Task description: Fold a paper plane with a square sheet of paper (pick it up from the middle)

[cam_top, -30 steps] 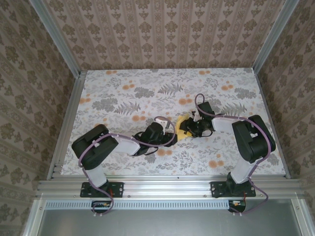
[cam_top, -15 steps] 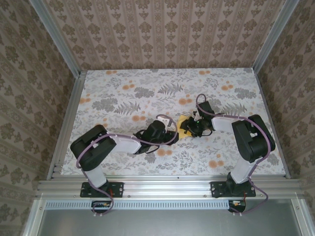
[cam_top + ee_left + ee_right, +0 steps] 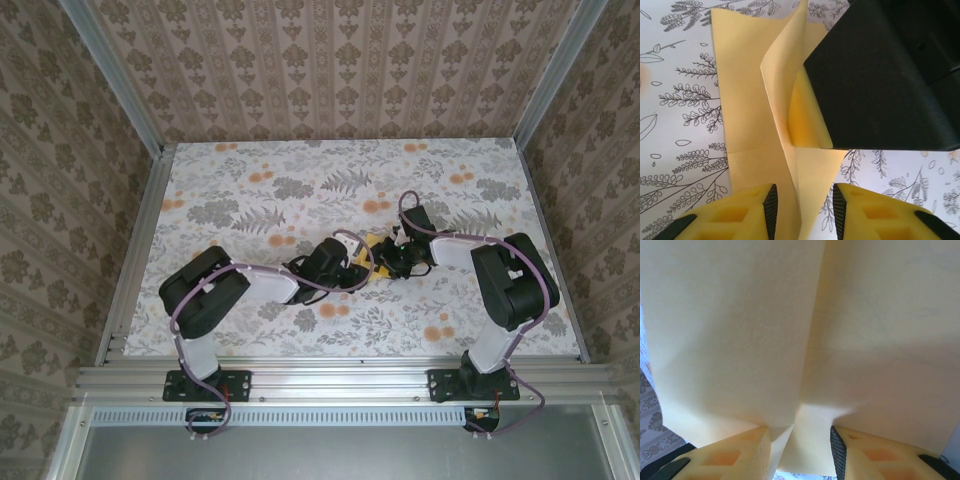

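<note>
Yellow and thin, the square sheet of paper (image 3: 372, 244) is found on the bench (image 3: 250, 190), beyond the right arm's base (image 3: 480, 385) and to its left. It is not flat: one flap is stood up along a raised ridge (image 3: 782, 115), so an early fold is judged to be in hand, with no dart shape made yet.

The left gripper (image 3: 802, 202), on the side of the sheet away from that base, is held with its fingers spread either side of the ridge, clear of it. The right gripper (image 3: 800, 440), nearer the base, has paper drawn up between part-spread fingers; whether it is pinched cannot be told.

Next, the flap would need to be laid over, edges matched, and the crease pressed.

The sheet's edges are kept well inside the bench's rim, and open bench is left beyond it.
</note>
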You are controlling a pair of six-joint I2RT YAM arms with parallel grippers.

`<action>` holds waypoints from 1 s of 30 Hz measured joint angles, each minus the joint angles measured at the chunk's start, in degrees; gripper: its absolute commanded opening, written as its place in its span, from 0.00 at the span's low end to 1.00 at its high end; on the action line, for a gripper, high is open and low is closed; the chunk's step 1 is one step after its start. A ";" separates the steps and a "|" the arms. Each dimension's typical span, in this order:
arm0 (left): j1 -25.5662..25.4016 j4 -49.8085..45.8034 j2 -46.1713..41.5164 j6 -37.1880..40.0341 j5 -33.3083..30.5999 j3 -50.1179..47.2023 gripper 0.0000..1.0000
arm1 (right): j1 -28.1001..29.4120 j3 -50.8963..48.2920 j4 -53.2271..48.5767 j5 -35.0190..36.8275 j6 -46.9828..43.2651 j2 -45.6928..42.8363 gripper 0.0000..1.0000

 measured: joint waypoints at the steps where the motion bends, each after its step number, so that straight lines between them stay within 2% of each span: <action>1: 0.04 -0.13 0.35 0.13 0.00 0.24 0.35 | 0.00 0.00 0.00 0.00 0.00 0.00 0.41; 12: 0.28 -0.83 2.19 1.90 -1.49 1.01 0.07 | -0.09 -0.24 0.00 0.02 -1.36 -0.72 0.41; 17: 0.85 -0.76 2.19 0.74 0.04 1.27 0.04 | -2.05 -2.86 -1.79 0.20 -4.83 -4.59 0.43; 24: 1.51 -0.81 2.21 -5.01 4.42 1.31 0.04 | -4.37 -3.63 -2.71 -2.99 -12.02 -12.55 0.43; 30: 1.49 -0.92 3.06 -10.08 7.43 2.64 0.03 | -4.35 -5.44 -2.12 -5.31 -14.23 -13.73 0.41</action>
